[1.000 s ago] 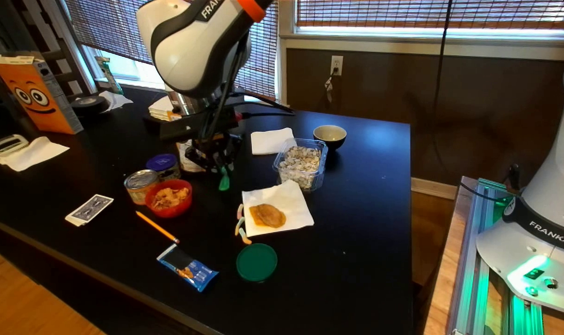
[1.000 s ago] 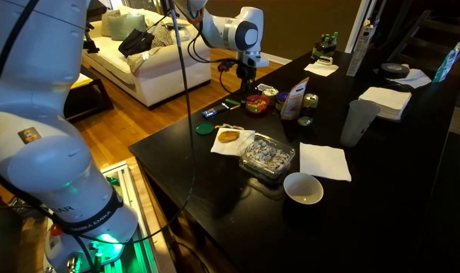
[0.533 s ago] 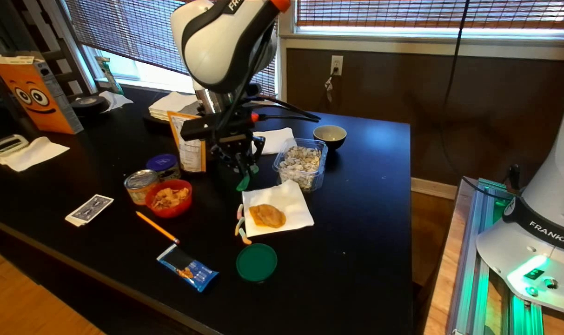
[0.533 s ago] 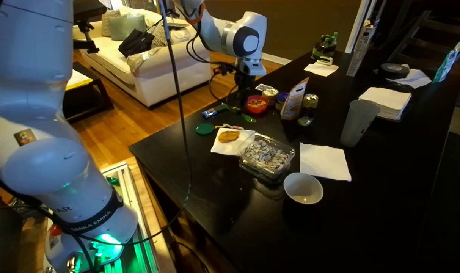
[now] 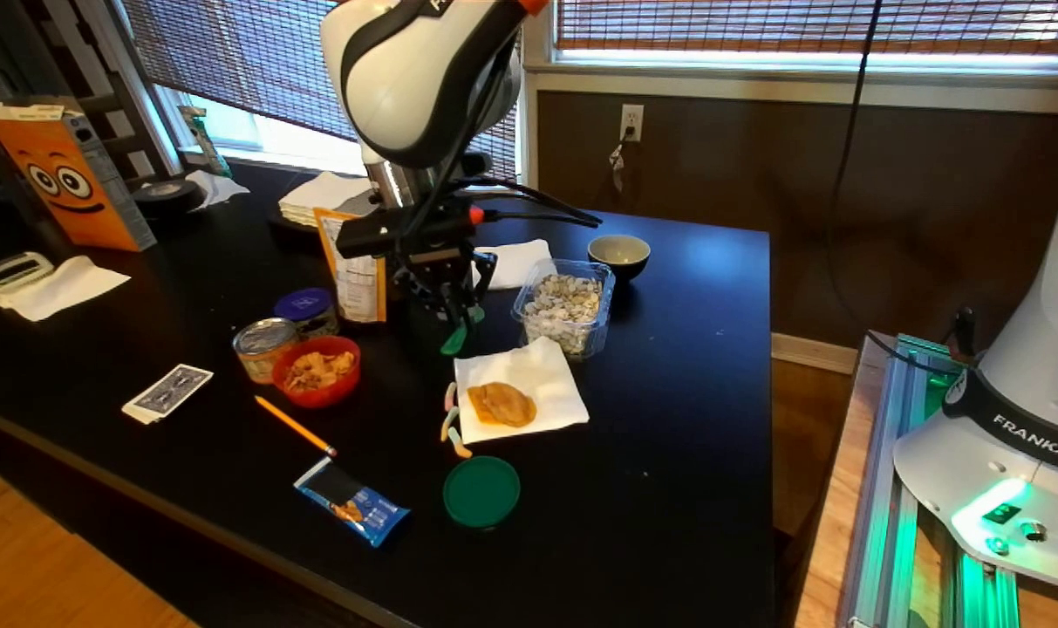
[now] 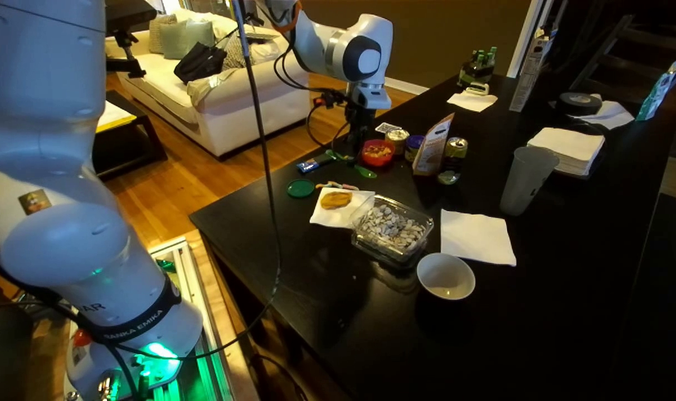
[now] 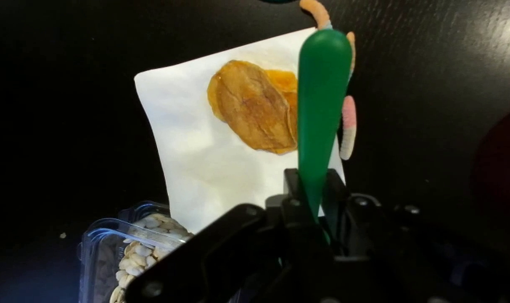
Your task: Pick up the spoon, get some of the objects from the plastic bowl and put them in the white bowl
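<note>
Spoon (image 7: 324, 101), green, caught partway along its length by the gripper (image 7: 313, 185), with jaws drawn in against both sides of it. Apparently up off the table (image 5: 642, 541), height hard to tell. Seen from the wrist, long axis running nearly straight up the view, with the likely handle end at the top and scoop end mostly hidden behind the gripper. Lower left of there, near, the plastic bowl (image 7: 91, 252) with its heap of pale objects (image 7: 135, 259): off to one side of that axis, not ahead of it. So likely a case for a sideways carry first, then a tip of the scoop end into the heap. Farther out, just beside the plastic bowl in both exterior views, the white bowl (image 6: 446, 277). Past the picking-up, seemingly, and not yet at the scooping.
</note>
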Available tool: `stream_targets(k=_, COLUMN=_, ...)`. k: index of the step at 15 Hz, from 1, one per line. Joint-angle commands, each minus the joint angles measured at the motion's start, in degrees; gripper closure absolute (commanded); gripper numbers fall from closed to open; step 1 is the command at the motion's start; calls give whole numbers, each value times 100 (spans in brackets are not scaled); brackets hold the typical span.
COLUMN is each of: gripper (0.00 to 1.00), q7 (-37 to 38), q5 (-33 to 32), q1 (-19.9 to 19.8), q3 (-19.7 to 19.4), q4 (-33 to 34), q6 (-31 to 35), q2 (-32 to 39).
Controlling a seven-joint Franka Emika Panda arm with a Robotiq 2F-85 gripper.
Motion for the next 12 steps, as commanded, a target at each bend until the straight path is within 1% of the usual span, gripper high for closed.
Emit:
stream_targets(k=1, gripper=96, q7=20, q5=159, q1=-236, q3=82, q4=-92, q6=-51, q2=-238)
stream_targets(k=7, gripper=96, q7=-194, q5=606, q1=-719, q3=73, q4=-385, q6=43, q2=-488)
stream_targets(k=10, gripper=96, q7=-101, q5=712, q1=-856, q3=4, q4=-517, q6=-52, q2=-502)
stream_targets(k=12, gripper=96, q7=-1, q5=688, q1=-903, q3=-52, q4=-656, q6=14, q2=-501)
